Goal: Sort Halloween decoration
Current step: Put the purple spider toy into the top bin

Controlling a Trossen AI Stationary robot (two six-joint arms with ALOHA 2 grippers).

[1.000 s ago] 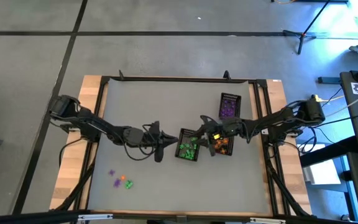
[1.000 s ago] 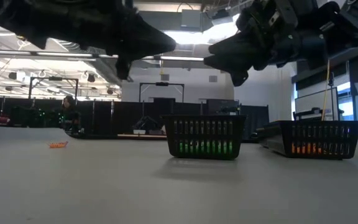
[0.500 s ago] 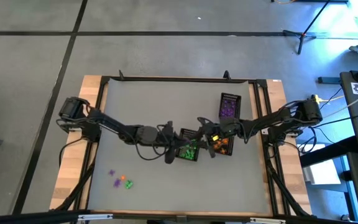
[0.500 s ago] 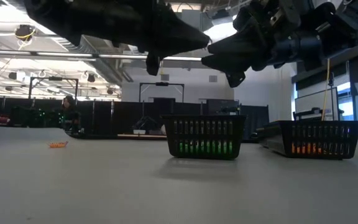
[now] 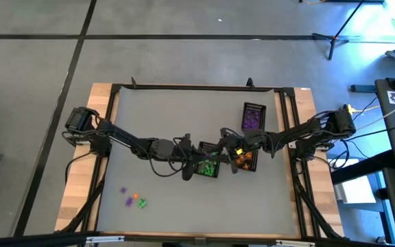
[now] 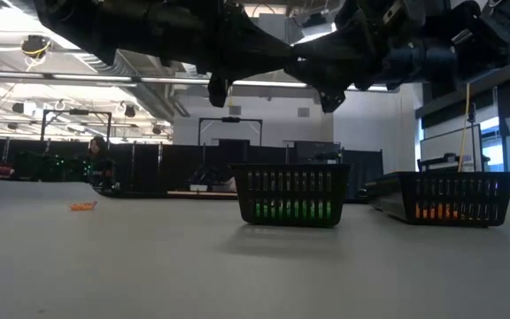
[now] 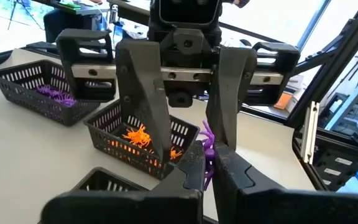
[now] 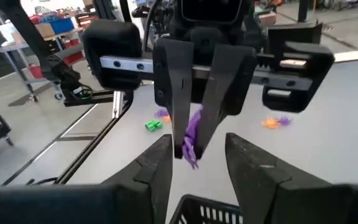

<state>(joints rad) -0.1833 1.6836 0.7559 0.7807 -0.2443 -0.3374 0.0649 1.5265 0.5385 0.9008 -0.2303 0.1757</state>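
High view shows the grey worktop [image 5: 156, 116] in its black frame, with both dark arms reaching toward the middle from opposite sides. Three black rectangular mesh baskets stand right of centre: one with green trinkets [image 5: 207, 163], one just beside it with orange trinkets [image 5: 244, 159], and one a little farther back with purple trinkets [image 5: 253, 117]. From the low camera the green-filled basket [image 6: 291, 196] and the orange-filled one [image 6: 454, 198] stand apart on the surface, with both arms hanging dark above them.

The left hand [image 5: 189, 163] hovers at the near edge of the green basket, its fingers closed on a small purple plastic trinket [image 7: 206, 148]; the right wrist camera sees that same trinket [image 8: 192, 138] pinched between the two fingertips. The right hand [image 5: 228, 143] hovers close by, facing the left one, between the green and orange baskets, with its fingers [image 8: 156, 163] spread apart around the trinket that the left hand holds.

Near the front left of the worktop lie a few loose trinkets [image 5: 133, 199] in purple, orange and green, well apart from the baskets. One orange piece [image 6: 82, 206] shows low on the surface at the far left.
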